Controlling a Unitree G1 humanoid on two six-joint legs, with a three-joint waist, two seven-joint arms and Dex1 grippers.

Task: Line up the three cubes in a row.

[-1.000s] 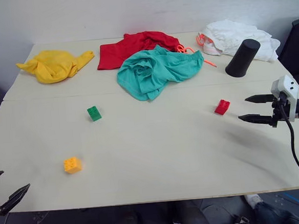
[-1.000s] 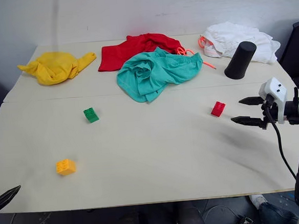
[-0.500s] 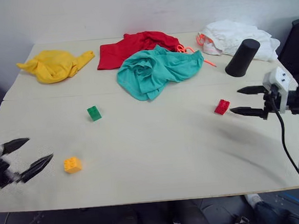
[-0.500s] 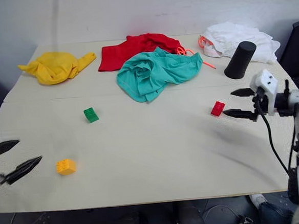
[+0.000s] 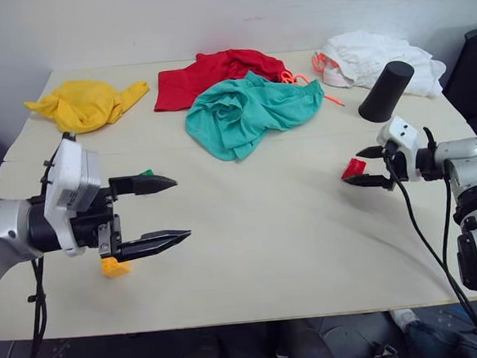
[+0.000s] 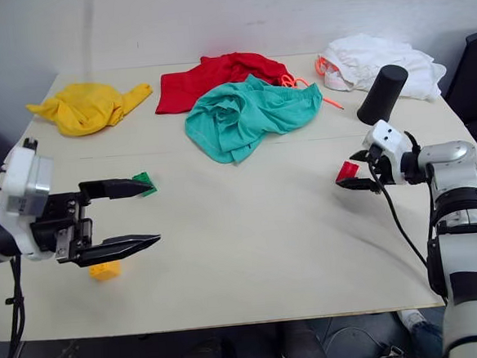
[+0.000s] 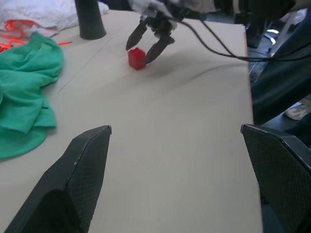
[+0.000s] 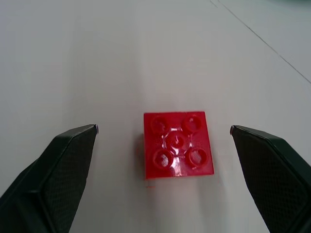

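The red cube (image 8: 178, 144) lies flat on the table at the right, between the fingers of my open right gripper (image 5: 351, 168), which touch neither of its sides. My left gripper (image 5: 183, 207) hangs open and empty above the table's left half, pointing right. The green cube (image 6: 143, 178) peeks out behind its upper finger. Under its lower finger, the orange-yellow cube (image 5: 114, 267) sits partly covered near the front. In the left wrist view the red cube (image 7: 136, 58) and the right gripper (image 7: 137, 55) appear far ahead.
Along the back lie a yellow cloth (image 5: 86, 104), a red cloth (image 5: 215, 72), a teal cloth (image 5: 246, 113) and a white cloth (image 5: 373, 55). A black tapered cylinder (image 5: 386, 92) stands just behind the right gripper. An orange cord (image 5: 297, 79) lies by the teal cloth.
My left gripper rose from near the table's front left edge and swung right over the table, in front of two cubes. My right gripper slid left until its fingers straddled the red cube.
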